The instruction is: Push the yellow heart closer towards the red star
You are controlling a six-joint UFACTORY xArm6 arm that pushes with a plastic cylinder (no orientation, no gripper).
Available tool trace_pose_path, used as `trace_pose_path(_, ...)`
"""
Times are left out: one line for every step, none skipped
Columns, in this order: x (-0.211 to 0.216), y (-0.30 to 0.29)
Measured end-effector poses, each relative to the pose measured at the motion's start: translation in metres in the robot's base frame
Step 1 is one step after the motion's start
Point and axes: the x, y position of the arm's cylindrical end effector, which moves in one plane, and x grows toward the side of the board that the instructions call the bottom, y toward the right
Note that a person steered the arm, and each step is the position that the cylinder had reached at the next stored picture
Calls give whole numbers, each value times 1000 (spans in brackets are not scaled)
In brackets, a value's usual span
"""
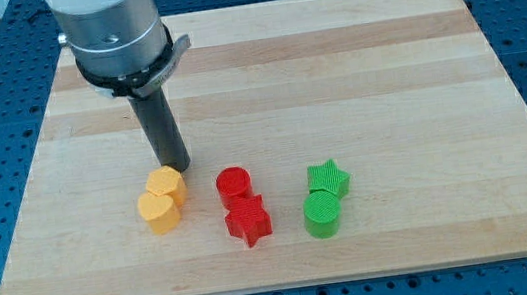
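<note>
my tip (177, 166) just above yellow hexagon (165, 185), yellow heart (159, 212) below

Bright, even light; sharp focus; soft shadows.

The wooden board (332, 48) carries 6 blocks in 3 pairs, placed here against the red star (248, 221). A red cylinder (234, 184) touches the star on its upper side. To the star's left sit the yellow heart (158, 211) and, touching it above, a yellow hexagon (165, 185). To the star's right stand a green cylinder (322, 213) and a green star (328, 178). The rod's tip (177, 166) rests just above the yellow hexagon, up-left of the red star
</note>
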Motion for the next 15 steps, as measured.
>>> trace_pose_path(11, -1)
trace_pose_path(7, -10)
trace_pose_path(-8, -43)
trace_pose_path(-4, -80)
trace_pose_path(16, -90)
trace_pose_path(31, -83)
trace_pose_path(41, -56)
trace_pose_path(52, -29)
trace_pose_path(61, -6)
trace_pose_path(68, -6)
trace_pose_path(78, -29)
trace_pose_path(75, -48)
trace_pose_path(57, -71)
trace_pose_path(59, -117)
trace_pose_path(90, -136)
